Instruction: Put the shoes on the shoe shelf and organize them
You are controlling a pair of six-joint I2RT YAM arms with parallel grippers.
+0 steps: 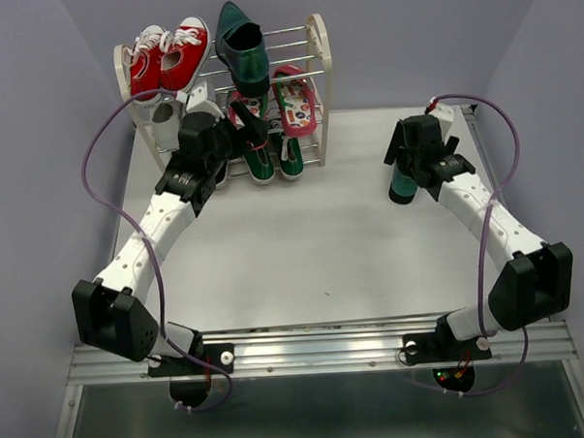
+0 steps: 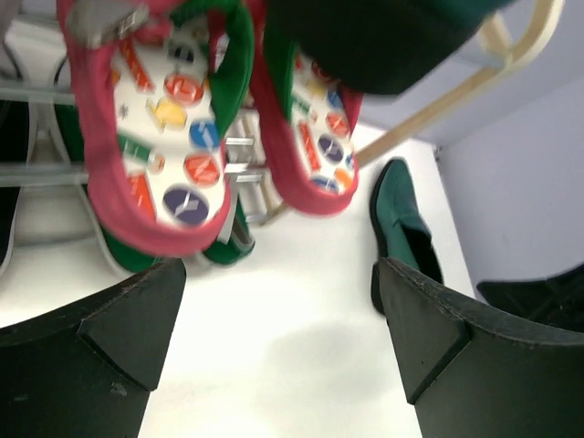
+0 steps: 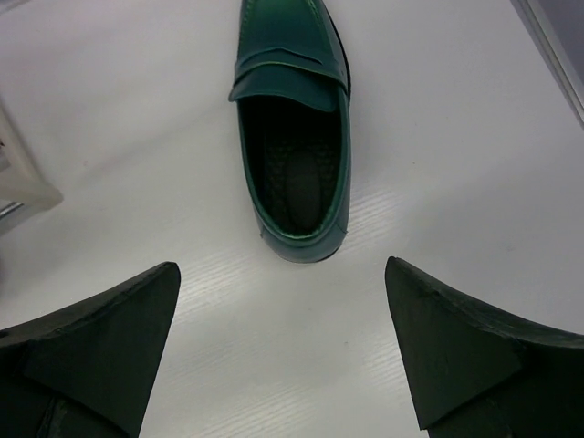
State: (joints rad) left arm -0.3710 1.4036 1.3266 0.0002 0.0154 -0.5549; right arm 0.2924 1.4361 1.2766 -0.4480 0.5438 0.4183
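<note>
The shoe shelf [image 1: 321,53] stands at the back of the table. One glossy teal dress shoe [image 1: 241,49] lies on its top tier. Two pink-red flip-flops [image 1: 295,102] lie on the middle rods, and they fill the left wrist view [image 2: 155,146]. Green sneakers [image 1: 274,158] sit on the bottom tier. My left gripper [image 1: 238,132] is open and empty in front of the shelf [image 2: 281,274]. The other teal dress shoe [image 3: 292,137] lies on the table at the right [image 1: 403,185], heel towards my right gripper [image 3: 282,269]. That gripper is open and empty just above and behind the shoe.
Red sneakers [image 1: 169,58] sit on the top tier at the left, with a white shoe [image 1: 166,114] below them. The shelf's cream foot [image 3: 23,182] shows left of the loose shoe. Purple walls close in on both sides.
</note>
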